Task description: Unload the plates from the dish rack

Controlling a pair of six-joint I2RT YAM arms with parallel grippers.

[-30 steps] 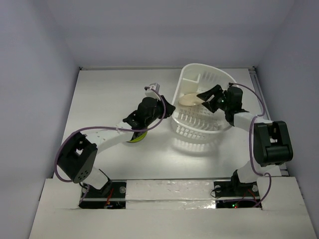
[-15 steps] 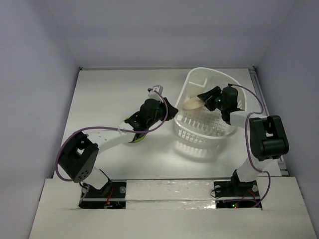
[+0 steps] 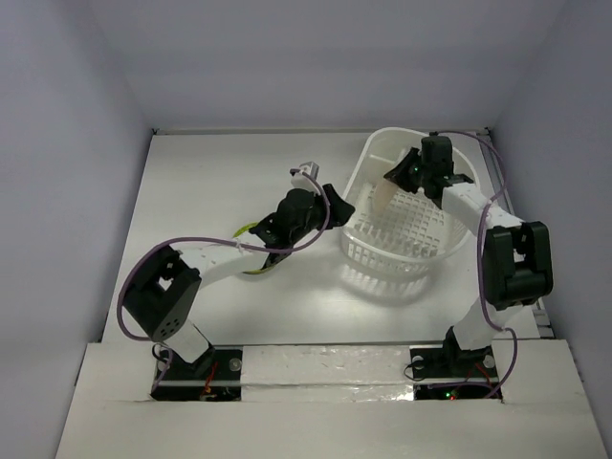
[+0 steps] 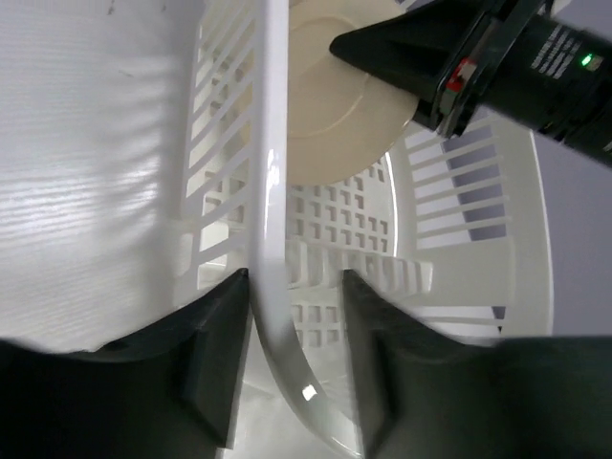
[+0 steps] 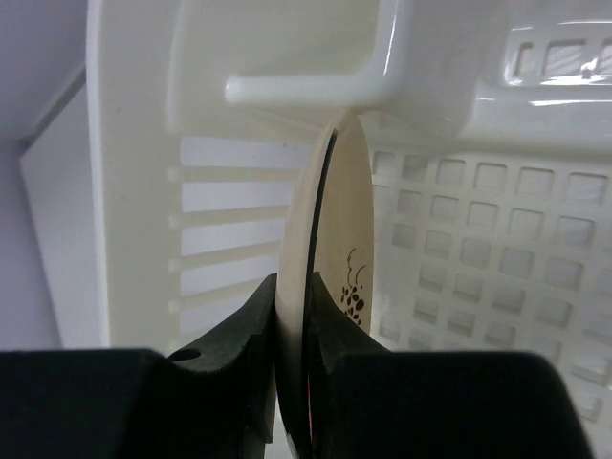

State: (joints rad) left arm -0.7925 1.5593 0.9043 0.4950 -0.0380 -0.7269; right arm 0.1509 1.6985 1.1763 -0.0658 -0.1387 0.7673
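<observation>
while the right gripper (image 5: 295, 289) has its fingers closed tight on the cream plate (image 5: 337, 220), one finger on each face, the plate stands on edge inside the dish rack (image 3: 392, 251), which sits at the upper right of the top view. right wrist view: plate seen edge-on at frame centre, dark specks on its right-hand face, top edge just below a white bar (image 5: 306, 89) of the rack's inner compartment. left wrist view: the left gripper (image 4: 292, 279) straddles the rack's rim (image 4: 271, 172) with jaws partly open and nothing clamped; the finger at lower left lies against the rim, the finger at lower right stands clear of it. beyond the rim, at the top of that frame, the plate shows face-on. top view: a lime green plate (image 3: 249, 229) lies on the table (image 3: 210, 182), partly under the left arm, left of the rack.
</observation>
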